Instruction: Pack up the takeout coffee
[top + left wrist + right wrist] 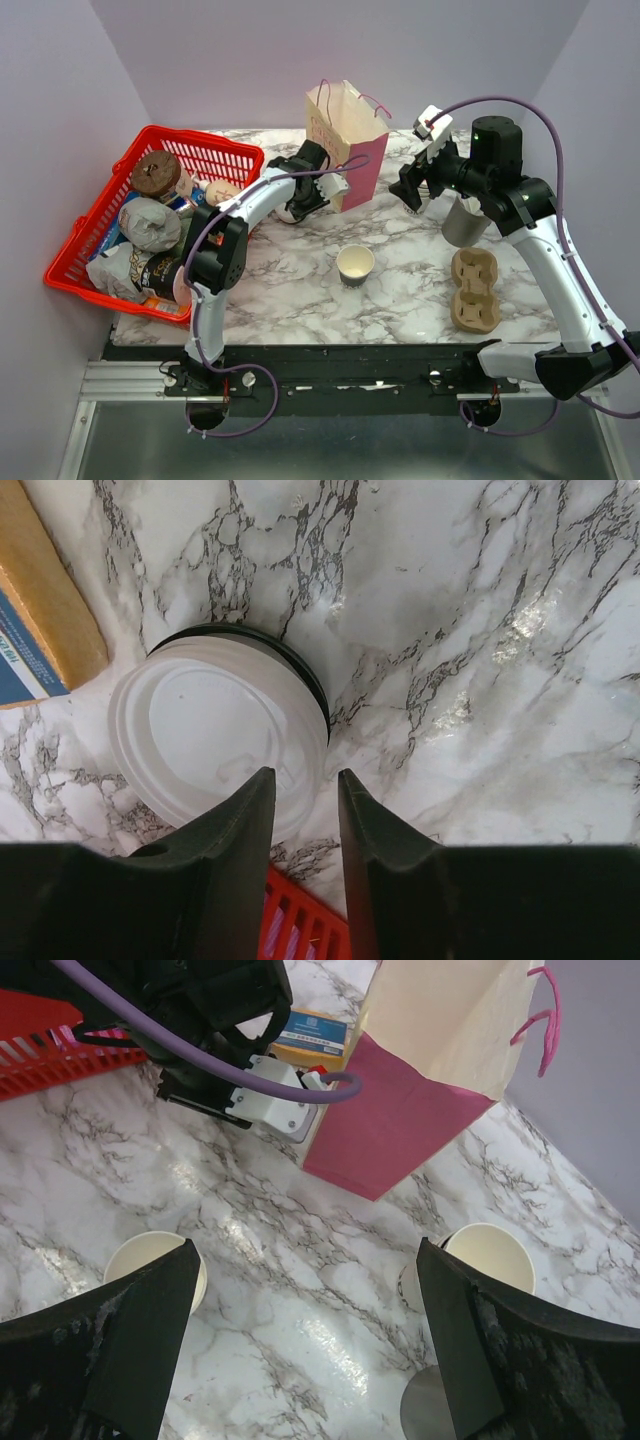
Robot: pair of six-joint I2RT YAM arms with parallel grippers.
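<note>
Left gripper: jaws narrow, gap visible, astride near rim of white lid, no pinch evident. Lid on dark, shallow container, near paper bag. Rim approach judged deliberate: flat disc offers only its edge for hold. Right gripper: jaws wide, empty, hovering above table. Takeout coffee: upright, uncovered, mid-table, well apart from lid, near cardboard carrier. Judged step: fetching lid for capping.
</note>
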